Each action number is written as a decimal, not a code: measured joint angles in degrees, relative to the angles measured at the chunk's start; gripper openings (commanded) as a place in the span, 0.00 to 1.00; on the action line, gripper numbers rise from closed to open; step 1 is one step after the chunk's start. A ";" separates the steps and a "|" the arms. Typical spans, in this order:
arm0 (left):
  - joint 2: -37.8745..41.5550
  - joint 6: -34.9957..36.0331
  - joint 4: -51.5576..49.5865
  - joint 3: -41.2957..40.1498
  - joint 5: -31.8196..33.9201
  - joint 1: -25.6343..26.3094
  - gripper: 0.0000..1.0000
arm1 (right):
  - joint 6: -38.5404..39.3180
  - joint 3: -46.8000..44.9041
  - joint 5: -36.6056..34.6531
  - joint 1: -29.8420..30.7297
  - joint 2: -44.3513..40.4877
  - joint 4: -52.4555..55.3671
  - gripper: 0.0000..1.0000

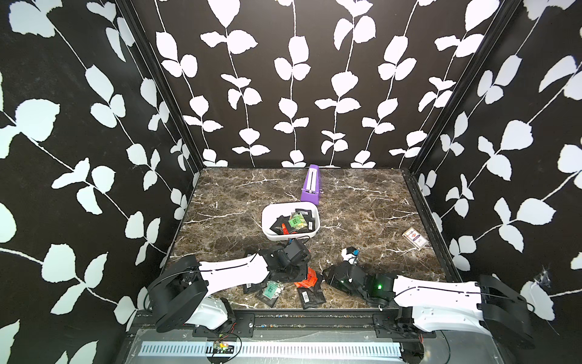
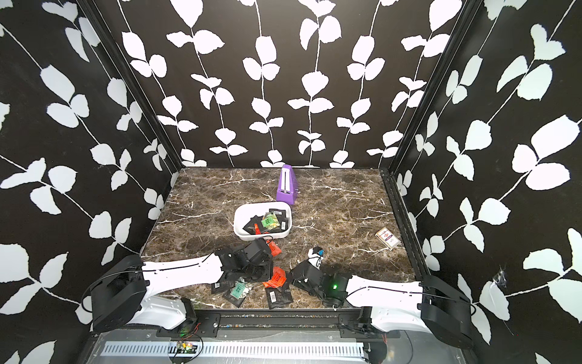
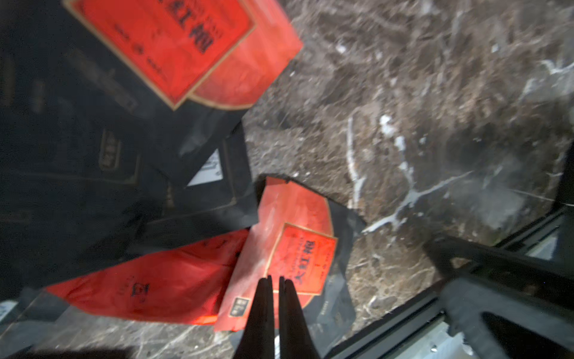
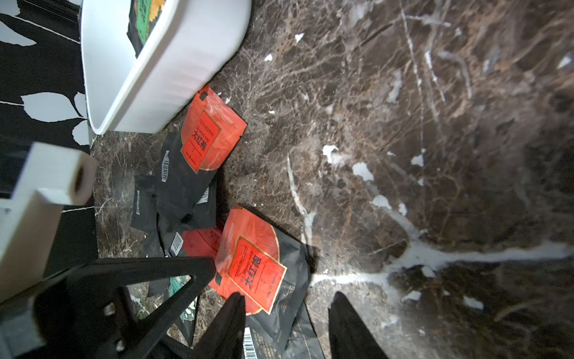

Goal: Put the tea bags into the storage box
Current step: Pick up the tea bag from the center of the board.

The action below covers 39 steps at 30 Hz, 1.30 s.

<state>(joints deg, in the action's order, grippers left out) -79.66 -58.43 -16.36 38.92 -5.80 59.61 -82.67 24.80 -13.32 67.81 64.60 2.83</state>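
Black walls printed with white leaf vines (image 1: 283, 78) enclose a brown marble tabletop with white veins (image 1: 362, 205). Mid-table stands the white shallow plastic storage box with rounded corners (image 1: 267, 220); inside lie several flat foil tea bags (image 1: 296, 222), black, green and red-orange, overlapping so their count cannot be made out. More loose sachets (image 1: 310, 296) lie heaped near the front edge between the two arms, some covered by the left arm. One stray red-orange sachet (image 4: 214, 133) lies just beside the box's near wall. Of the left gripper (image 3: 275, 279), hidden beneath its own wrist in both top views, the blurred wrist view shows jaws drawn together to a thin slit, tips over a labelled red-orange sachet (image 3: 295, 248); whether foil is pinched between them cannot be told. On the right gripper (image 4: 287, 314) the jaws stand apart, gripping nothing, above the heap's edge, fingers cut off by the frame. Behind the storage box, toward the back wall, lies a long narrow purple box with a white strip (image 1: 310, 186). Near the right edge, well apart, lies a small clear-wrapped card pack with red-blue print (image 1: 415, 238).
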 measured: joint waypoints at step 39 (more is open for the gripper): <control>-2.38 3.21 4.96 -3.48 -0.66 0.09 0.00 | -1.38 3.89 1.99 0.44 16.68 -7.28 0.00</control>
<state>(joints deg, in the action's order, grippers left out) -82.04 -55.22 -11.40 35.44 -6.46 59.70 -84.05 28.69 -11.33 68.25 81.28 -4.45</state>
